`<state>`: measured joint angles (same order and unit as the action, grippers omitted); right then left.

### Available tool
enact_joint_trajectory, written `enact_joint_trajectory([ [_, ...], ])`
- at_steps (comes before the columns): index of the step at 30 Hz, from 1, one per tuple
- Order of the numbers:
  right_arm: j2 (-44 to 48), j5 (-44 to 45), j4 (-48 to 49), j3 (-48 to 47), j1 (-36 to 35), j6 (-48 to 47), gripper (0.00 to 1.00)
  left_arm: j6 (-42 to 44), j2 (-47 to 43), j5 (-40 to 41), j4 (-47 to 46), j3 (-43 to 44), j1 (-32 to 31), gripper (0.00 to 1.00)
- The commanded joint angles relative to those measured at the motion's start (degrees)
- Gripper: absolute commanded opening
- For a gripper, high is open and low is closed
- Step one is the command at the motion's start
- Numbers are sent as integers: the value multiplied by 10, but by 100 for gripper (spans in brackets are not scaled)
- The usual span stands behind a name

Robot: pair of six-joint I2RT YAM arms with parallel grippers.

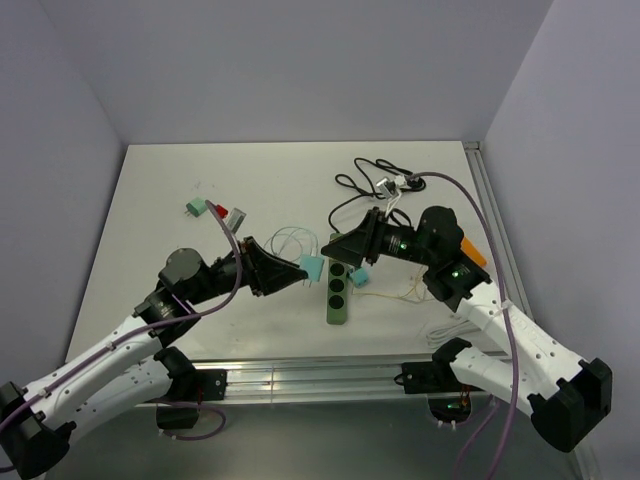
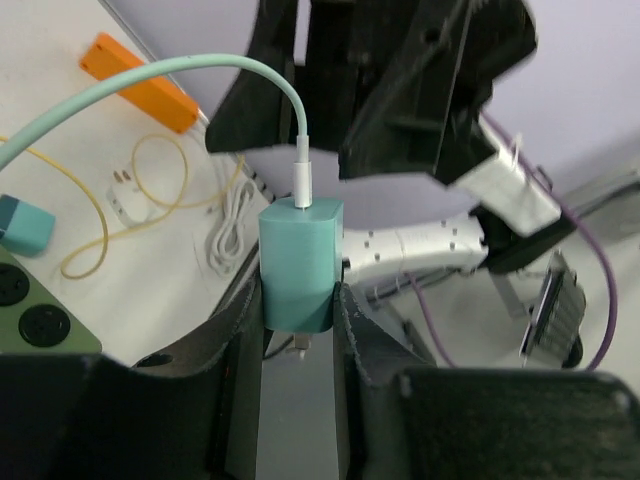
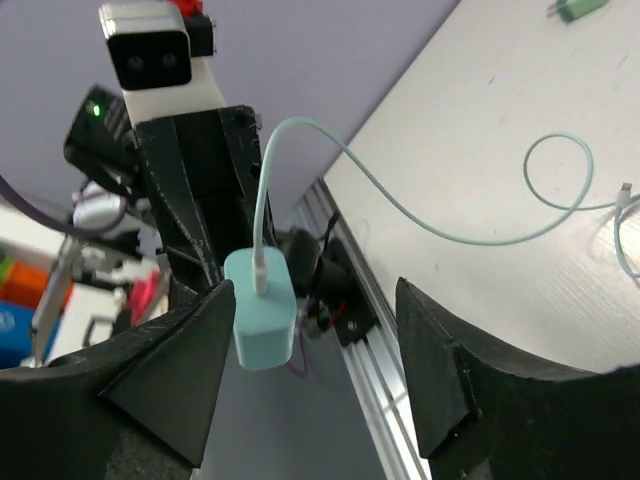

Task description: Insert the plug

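My left gripper [image 1: 297, 272] is shut on a teal plug [image 1: 312, 268] with a pale teal cable and holds it above the table, just left of the green power strip [image 1: 338, 292]. In the left wrist view the plug [image 2: 298, 262] sits clamped between both fingers [image 2: 228, 330], a metal prong showing below it, and the strip's sockets [image 2: 30, 310] are at the lower left. My right gripper [image 1: 330, 248] is open and empty, facing the plug from the right. In the right wrist view the plug [image 3: 262, 318] hangs by the left finger [image 3: 190, 350], apart from it.
A second teal plug [image 1: 362, 277] lies right of the strip. A yellow cable [image 2: 150, 190], an orange block [image 1: 472, 250], black cables [image 1: 365, 180], a small green plug [image 1: 194, 208] and a red-grey plug [image 1: 233, 218] lie on the table. The aluminium rail [image 1: 310, 375] runs along the front edge.
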<state>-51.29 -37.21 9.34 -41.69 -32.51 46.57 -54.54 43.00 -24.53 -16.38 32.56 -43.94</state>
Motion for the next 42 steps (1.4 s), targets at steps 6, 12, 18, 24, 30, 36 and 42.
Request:
enact_joint_trajectory([
  [6, -59, -227, -54, -68, 15, -83, 66, 91, 4, -111, 72, 66, 0, 0],
  [12, -71, -266, -50, -71, 3, -94, 66, 111, 17, -126, 95, 85, 0, 0],
  [18, -75, -290, -73, -92, -16, -112, 64, 104, 34, -148, 80, 80, 0, 0],
  [24, -87, -291, -112, -110, -40, -140, 61, 113, 40, -151, 94, 87, 0, 0],
  [30, -108, -282, -135, -124, -62, -158, 55, 118, 41, -160, 102, 88, 0, 1],
  [36, -130, -268, -132, -140, -69, -155, 8, 129, 40, -162, 119, 94, -1, 0],
  [42, -140, 20, -264, -196, -71, -188, 0, 144, 5, 99, 289, 139, -1, 87],
])
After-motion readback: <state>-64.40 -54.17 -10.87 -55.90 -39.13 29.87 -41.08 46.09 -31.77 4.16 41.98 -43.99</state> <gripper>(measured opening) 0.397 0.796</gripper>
